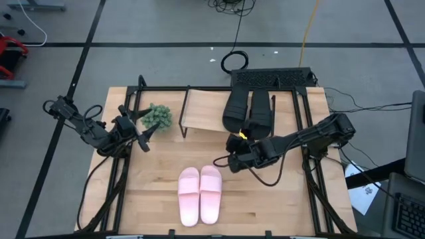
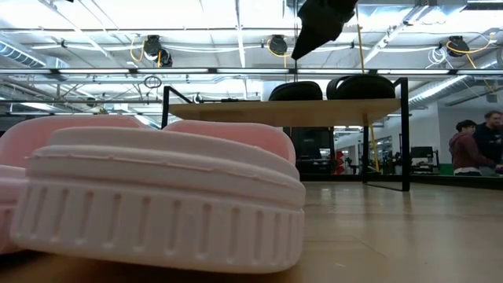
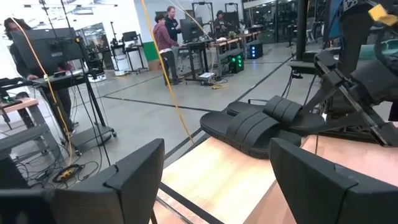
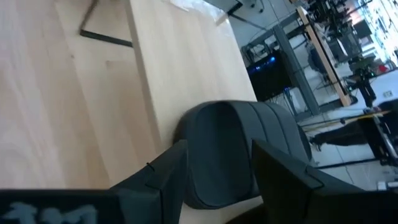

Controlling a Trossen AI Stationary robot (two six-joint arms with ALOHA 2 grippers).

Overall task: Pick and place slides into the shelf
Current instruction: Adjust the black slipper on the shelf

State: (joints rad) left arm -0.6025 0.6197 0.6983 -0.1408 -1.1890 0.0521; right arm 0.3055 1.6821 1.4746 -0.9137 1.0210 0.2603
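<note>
Two black slides [image 1: 249, 107] lie side by side, soles down, on the right part of the shelf [image 1: 199, 109], a light wood board on thin black legs. The low view shows both black slides [image 2: 330, 88] on that shelf [image 2: 236, 112]. The pink pair [image 1: 200, 194] lies on the table near its near edge. My right gripper [image 1: 234, 151] is open just in front of the shelf's near edge and raised above it [image 2: 322, 23]. In its wrist view the fingers [image 4: 168, 171] stand either side of one black slide [image 4: 236, 140], clear of it. My left gripper [image 1: 136, 133] is open at the table's left.
A small green plant [image 1: 158, 117] stands left of the shelf, close to my left gripper. The shelf's left part [image 1: 196, 106] is bare board. Black frame rails [image 1: 309, 143] run along both table sides. People stand in the room beyond [image 2: 475, 141].
</note>
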